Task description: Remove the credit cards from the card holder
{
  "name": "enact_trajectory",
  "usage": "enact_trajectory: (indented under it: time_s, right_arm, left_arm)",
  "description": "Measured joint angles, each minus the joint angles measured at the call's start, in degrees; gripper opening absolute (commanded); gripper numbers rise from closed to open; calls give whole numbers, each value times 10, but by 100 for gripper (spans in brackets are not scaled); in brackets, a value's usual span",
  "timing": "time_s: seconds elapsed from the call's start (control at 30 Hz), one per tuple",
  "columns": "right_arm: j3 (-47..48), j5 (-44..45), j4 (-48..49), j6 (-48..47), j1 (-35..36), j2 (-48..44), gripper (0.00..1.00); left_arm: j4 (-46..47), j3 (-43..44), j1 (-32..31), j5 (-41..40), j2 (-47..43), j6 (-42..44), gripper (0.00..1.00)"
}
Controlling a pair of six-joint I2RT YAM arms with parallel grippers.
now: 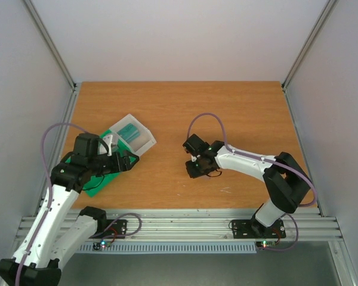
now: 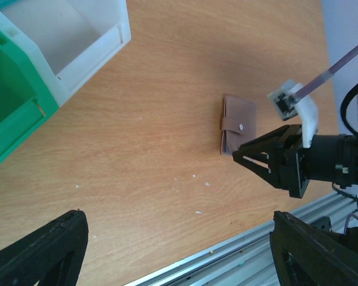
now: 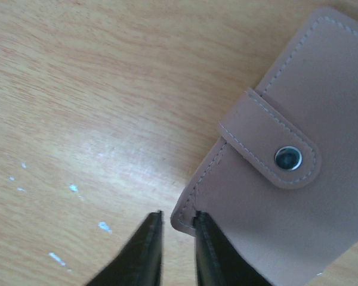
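Left gripper (image 2: pixel 178 214): fingers spread wide, empty; green tray (image 2: pixel 6 101) ahead to its left. Right gripper (image 3: pixel 178 221): fingers narrow, a corner of the card holder (image 3: pixel 286 190) in their gap; grip cannot be confirmed. Holder flat, strap snapped.

The left arm reaches up from its base and bends rightward at the wrist, with the left gripper (image 1: pixel 126 161) spread wide, fingers (image 2: pixel 45 253) far apart. The right arm stretches left across its front, elbow raised. The right gripper (image 3: pixel 178 217) angles downward, fingers nearly together with a thin slit between them.
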Motion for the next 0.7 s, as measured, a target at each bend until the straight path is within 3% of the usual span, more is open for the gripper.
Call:
enact_trajectory:
  time_s: [0.13, 0.3, 0.57, 0.7]
  right_arm:
    - [-8, 4, -5, 6, -1, -33, 39]
    - [-14, 12, -14, 10, -18, -87, 39]
    - [-72, -43, 5, 34, -149, -126, 42]
    - [-101, -74, 27, 59, -183, -126, 45]
  left_arm:
    - [0, 0, -28, -7, 25, -10, 80]
    - [12, 0, -86, -26, 70, -26, 80]
    - [57, 0, -171, -62, 132, -52, 80]
    - [77, -1, -197, -73, 151, -62, 80]
